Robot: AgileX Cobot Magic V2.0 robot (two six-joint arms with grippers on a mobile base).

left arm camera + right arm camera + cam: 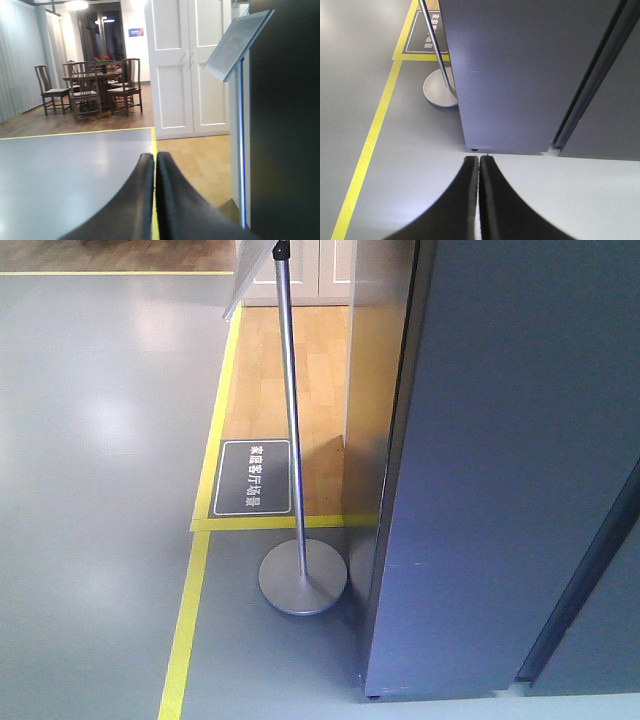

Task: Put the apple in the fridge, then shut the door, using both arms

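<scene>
The fridge (500, 470) stands at the right, a tall dark grey body with a dark seam (585, 570) between two outer panels. No white lining or shelves show, so the door looks shut. The fridge also shows in the right wrist view (510, 75) and as a dark slab in the left wrist view (285, 125). The apple is out of view. My left gripper (155, 156) is shut and empty, held above the floor and pointing past the fridge's side. My right gripper (479, 159) is shut and empty, just in front of the fridge's bottom edge.
A metal sign stand (290, 410) with a round base (303, 578) stands close to the fridge's left side. Yellow floor tape (185, 630) borders a wooden floor area. White double doors (187, 65) and a dining table with chairs (92, 87) stand further back.
</scene>
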